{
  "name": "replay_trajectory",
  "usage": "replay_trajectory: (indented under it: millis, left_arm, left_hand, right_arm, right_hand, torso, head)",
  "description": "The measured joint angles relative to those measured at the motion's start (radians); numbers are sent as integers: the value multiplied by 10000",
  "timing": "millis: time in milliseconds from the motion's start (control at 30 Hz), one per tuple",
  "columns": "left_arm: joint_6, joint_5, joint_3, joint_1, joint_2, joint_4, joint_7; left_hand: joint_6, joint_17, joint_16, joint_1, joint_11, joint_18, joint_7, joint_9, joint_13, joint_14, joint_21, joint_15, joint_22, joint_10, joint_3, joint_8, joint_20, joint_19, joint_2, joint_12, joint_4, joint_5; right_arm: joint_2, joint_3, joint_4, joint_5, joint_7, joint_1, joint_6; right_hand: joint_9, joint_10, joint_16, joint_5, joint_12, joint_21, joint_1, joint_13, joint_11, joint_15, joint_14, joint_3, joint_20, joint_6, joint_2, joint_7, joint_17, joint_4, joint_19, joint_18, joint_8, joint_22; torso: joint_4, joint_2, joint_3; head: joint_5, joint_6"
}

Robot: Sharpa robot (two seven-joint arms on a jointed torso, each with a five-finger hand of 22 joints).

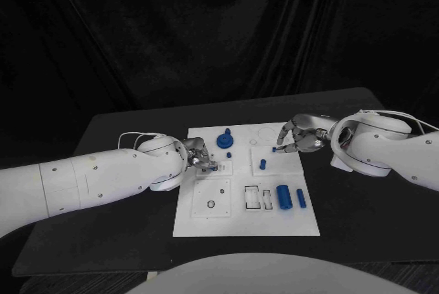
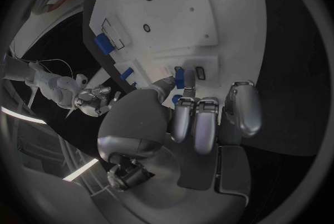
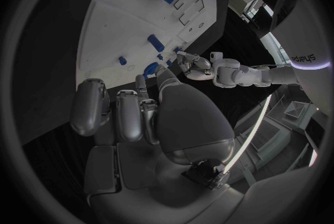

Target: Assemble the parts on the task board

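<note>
At the left edge of the flat white task board (image 1: 247, 227), the silver left hand (image 1: 200, 155) pinches a small blue plastic part (image 2: 180, 77) over its slot; slight tilt could jam it. The silver right hand (image 1: 300, 139) hovers far right, fingers curled in, seemingly holding nothing.

Black table (image 1: 119, 180); dark curtain (image 1: 183, 46) behind.

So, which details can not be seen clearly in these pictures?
- Head view: whether the left hand grips the small blue part at its fingertips; the fingers cover the contact.
- Left wrist view: the same part is half hidden by the fingers.
- Head view: whether the right hand holds anything; too small to tell.
- Right wrist view: the palm covers part of the task board.
</note>
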Motion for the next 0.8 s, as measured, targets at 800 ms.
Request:
replay_trajectory:
  millis: [800]
  left_arm:
    - [-2, -4, -8, -84, 86, -134, 78]
  left_hand:
    - [16, 0, 0, -160, 1, 0, 17, -5, 0, -39, 0, -37, 0, 0, -108, -26, -36, 36, -1, 0, 221, -636]
  right_arm:
    - [-9, 0, -10, 0, -2, -27, -3]
  right_hand:
    - [0, 0, 0, 151, 3, -61, 54, 7, 0, 0, 0, 40, 0, 0, 54, 0, -11, -73, 0, 1, 0, -2]
  torso:
    - [-4, 0, -2]
  head:
    - [12, 0]
